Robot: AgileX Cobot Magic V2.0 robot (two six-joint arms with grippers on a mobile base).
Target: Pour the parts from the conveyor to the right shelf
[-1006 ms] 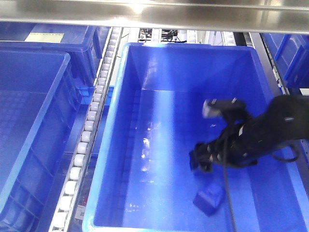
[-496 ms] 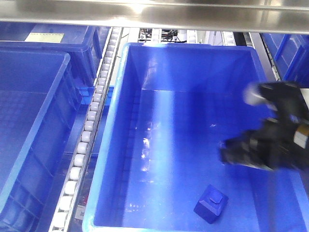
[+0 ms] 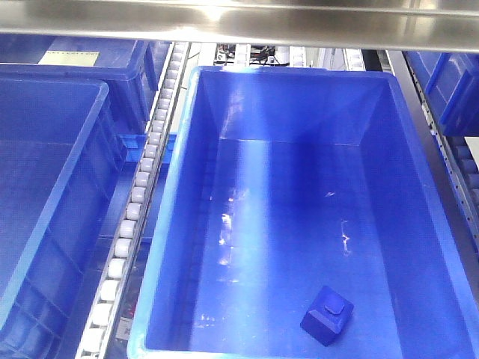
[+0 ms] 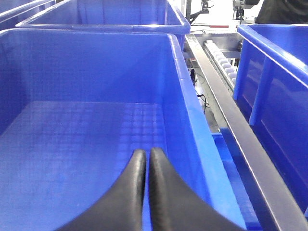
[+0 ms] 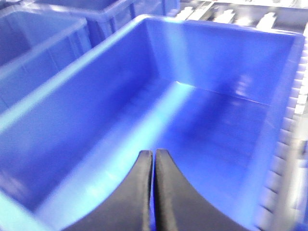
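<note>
Parts: one blue block [image 3: 327, 315] lies lower right in the bin [image 3: 179, 224]; both grippers [image 4: 143, 156] [image 5: 154, 156], pressed together and empty, risk leaving it behind.

Centre bin [image 3: 187, 224]: glossy blue plastic, smooth, glare streaks on floor. Small part [image 3: 327, 315] inside it: matt blue plastic. Rail [image 3: 239, 22] above the bin: brushed metal, shiny

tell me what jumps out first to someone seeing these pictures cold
A big blue bin fills the middle of the front view, bare except for one small blue block on its floor near the front right corner. A line of white rollers runs down its left side, between it and another blue crate. In the wrist views, the left gripper and right gripper each hang shut over a bin.
</note>
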